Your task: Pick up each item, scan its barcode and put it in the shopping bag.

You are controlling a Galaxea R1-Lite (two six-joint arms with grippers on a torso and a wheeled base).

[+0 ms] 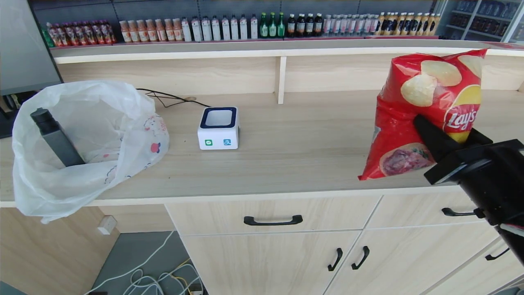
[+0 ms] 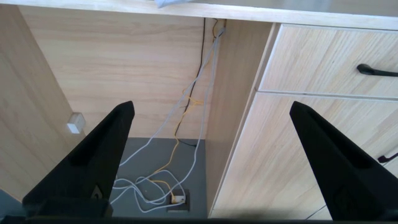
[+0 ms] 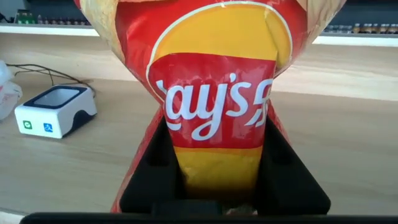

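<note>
My right gripper is shut on a red chip bag, holding it upright above the right end of the wooden counter. In the right wrist view the chip bag sits squeezed between the black fingers. The white scanner with its dark blue rim stands mid-counter, also seen as the scanner off to the side. A white plastic shopping bag hangs open over the counter's left end with a dark bottle inside. My left gripper hangs open at about counter height, facing the cabinet side.
A black cable trails behind the scanner. Rows of bottles line the back shelf beyond a raised ledge. Cabinet drawers with black handles sit below the counter, and loose wires lie on the floor.
</note>
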